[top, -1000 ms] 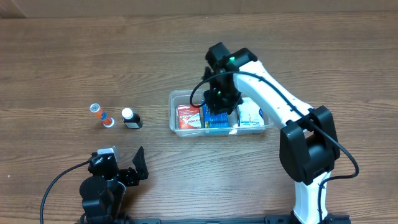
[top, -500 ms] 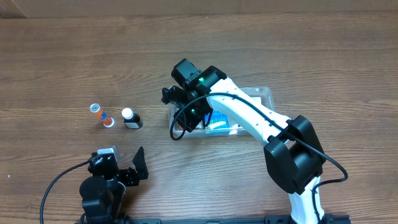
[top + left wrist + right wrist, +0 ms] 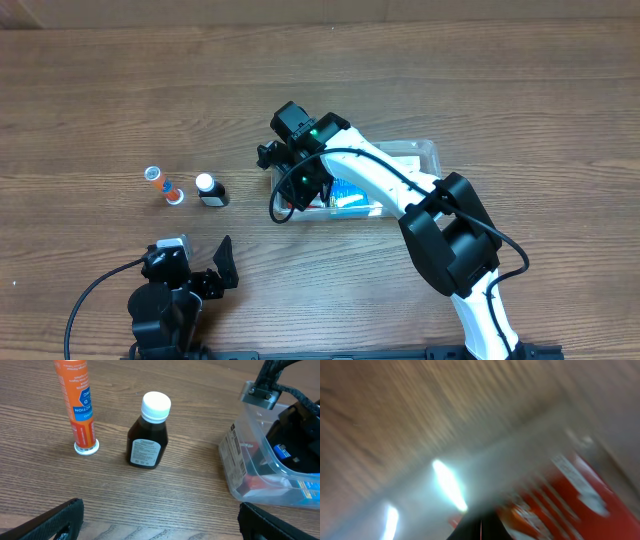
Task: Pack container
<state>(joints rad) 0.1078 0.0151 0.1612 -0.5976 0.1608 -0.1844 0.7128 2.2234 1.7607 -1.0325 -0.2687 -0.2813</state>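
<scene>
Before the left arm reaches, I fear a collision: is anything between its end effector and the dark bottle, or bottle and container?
Nothing lies between the left end effector and the dark bottle. The right end effector hangs over the container's left end, on the bottle's way in.

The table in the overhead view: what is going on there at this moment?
The right gripper hangs over the left end of the clear container, which holds a blue box and others. Its jaws are shut. A dark bottle and an orange tube stand outside it. The left gripper is open, near them.
</scene>
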